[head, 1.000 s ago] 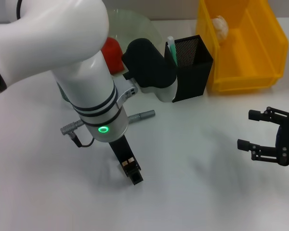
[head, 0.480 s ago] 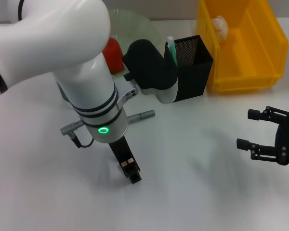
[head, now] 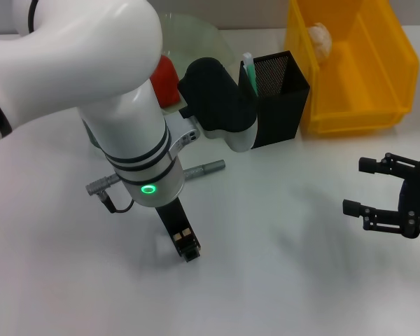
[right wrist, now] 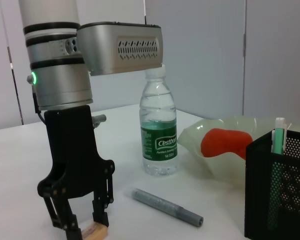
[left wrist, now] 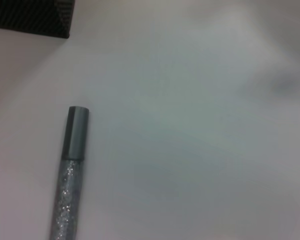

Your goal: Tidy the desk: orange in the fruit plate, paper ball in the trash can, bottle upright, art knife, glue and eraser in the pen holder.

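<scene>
Left pincer sits low on the counter, closing around the eraser. Recommend lifting vertically before heading to the pen holder. Right pincer hangs released.

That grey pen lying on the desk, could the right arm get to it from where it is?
Probably yes: the right gripper has bare desk between it and the pen, though the left gripper stands close beside it.
</scene>
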You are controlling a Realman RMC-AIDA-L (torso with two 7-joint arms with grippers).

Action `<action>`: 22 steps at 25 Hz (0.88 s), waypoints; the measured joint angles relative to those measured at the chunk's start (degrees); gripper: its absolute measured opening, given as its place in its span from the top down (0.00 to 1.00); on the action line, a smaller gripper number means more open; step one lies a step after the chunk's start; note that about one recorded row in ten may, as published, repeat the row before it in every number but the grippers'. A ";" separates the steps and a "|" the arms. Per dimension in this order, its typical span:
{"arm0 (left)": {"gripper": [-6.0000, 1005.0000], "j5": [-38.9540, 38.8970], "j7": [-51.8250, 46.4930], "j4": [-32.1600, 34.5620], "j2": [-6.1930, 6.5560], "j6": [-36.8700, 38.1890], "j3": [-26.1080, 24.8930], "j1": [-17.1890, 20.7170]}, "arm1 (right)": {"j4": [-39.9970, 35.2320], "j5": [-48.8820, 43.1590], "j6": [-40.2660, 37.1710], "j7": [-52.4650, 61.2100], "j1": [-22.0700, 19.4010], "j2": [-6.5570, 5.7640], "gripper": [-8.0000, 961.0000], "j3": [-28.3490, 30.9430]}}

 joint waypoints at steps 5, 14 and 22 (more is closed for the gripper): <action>0.55 0.36 0.25 0.02 0.00 0.11 0.11 -0.15 | 0.00 0.00 -0.06 0.48 0.11 -0.06 0.17 0.00; 0.60 0.41 0.47 0.29 0.00 0.19 -0.67 -0.19 | -0.09 0.00 -0.01 0.66 0.28 -0.20 0.17 0.00; 0.60 0.34 3.32 3.98 0.07 0.42 -6.57 2.63 | 0.16 0.00 -0.06 0.83 0.28 -0.22 0.18 0.00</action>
